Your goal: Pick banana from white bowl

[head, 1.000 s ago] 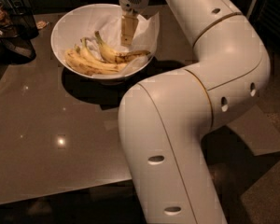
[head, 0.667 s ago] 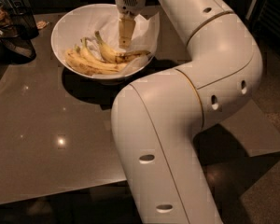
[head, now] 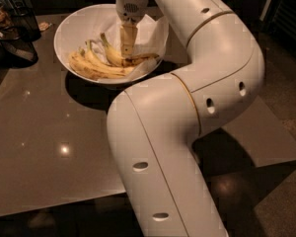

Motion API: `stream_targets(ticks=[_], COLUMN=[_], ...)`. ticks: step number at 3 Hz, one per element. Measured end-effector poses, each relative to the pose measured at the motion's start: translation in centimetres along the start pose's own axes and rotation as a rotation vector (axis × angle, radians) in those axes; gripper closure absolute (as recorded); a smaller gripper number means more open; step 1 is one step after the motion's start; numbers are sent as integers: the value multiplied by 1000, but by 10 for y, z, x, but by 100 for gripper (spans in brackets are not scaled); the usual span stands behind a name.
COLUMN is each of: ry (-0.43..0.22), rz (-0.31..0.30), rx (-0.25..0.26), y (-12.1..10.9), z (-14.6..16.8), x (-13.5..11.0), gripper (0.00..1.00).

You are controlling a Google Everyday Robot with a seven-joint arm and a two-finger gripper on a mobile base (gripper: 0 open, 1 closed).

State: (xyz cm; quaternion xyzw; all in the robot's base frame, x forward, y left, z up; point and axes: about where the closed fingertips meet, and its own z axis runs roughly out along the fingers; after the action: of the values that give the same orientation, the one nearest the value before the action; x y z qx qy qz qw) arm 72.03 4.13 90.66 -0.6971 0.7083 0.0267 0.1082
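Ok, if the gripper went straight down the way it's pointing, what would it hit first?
Most likely the banana, the blotchy single one lying in the white bowl. The gripper hangs right over its middle, though depth is hard to judge.

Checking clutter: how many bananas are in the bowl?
3: the banana under the gripper, two bunched bananas beside it, at the white bowl's left; more may be hidden.

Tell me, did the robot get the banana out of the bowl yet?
Not yet. Done: the claw is down inside the white bowl. In hand: it hangs right at the blotchy banana, beside the bunch. Left: lifting it out, since the banana lies in the bowl.
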Motion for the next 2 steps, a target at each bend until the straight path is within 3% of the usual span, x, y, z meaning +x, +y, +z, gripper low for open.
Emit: stream_targets(ticks=[2], ry=[10], rz=[2], rx=[-47], y=[5], z=[18], x=[-10], gripper=[38])
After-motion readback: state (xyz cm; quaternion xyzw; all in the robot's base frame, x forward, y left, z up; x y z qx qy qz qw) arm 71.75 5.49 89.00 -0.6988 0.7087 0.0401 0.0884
